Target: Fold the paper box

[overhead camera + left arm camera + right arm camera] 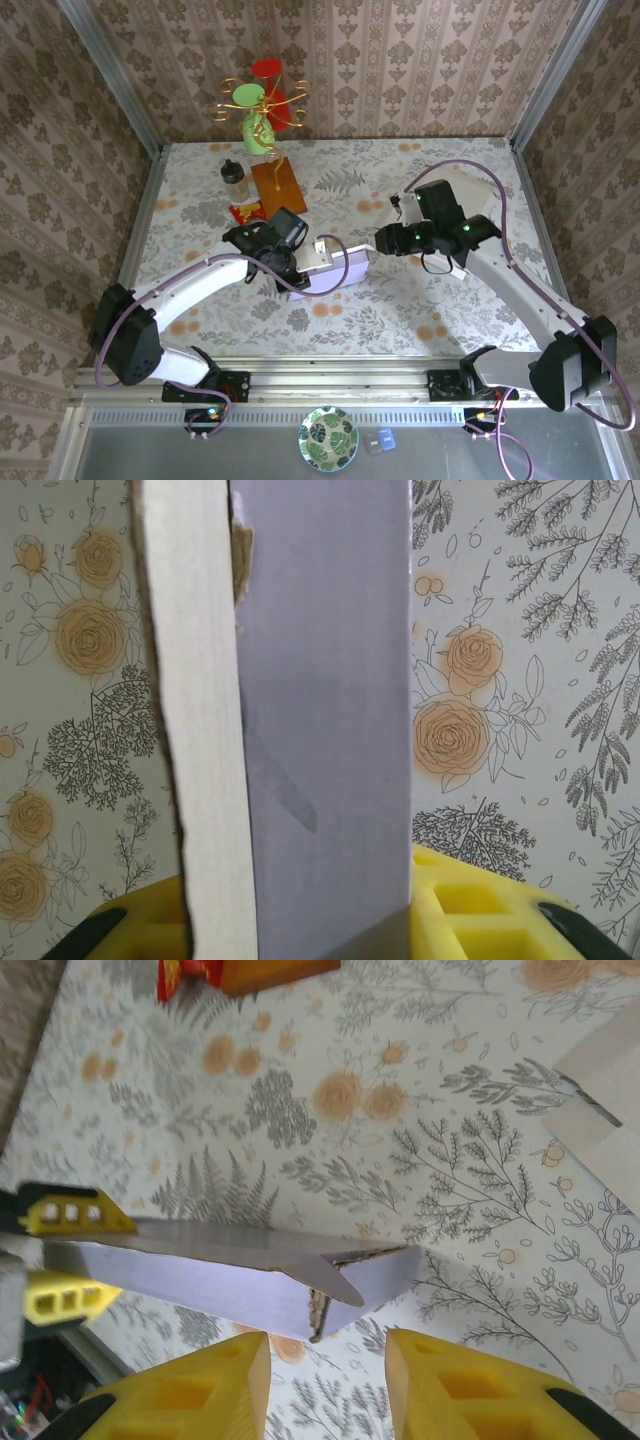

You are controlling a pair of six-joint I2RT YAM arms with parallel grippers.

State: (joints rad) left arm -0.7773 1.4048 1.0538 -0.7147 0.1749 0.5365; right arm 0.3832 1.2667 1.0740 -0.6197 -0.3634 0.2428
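Box: we find it (pixel 340 270) at mid-table, a flat lavender sleeve between the two arms.
Long axis: it runs left to right across the table (pixel 400 325). The free end points at the right gripper (pixel 383 240).
Left gripper: its (pixel 300 925) yellow fingers are clamped on the box's left end, one on each broad side.
Right gripper: its fingers stand apart with nothing between them. The box's end sits just beyond their tips.
Edges: a white flap (pixel 195 730) lies along one long side. The free end shows raw cardboard and a pointed tab.
Room: we see bare table in front and flat pale cardboard to the right. A bottle (pixel 236 180), a wooden block (pixel 279 185) and a red packet (pixel 246 211) crowd the far left.
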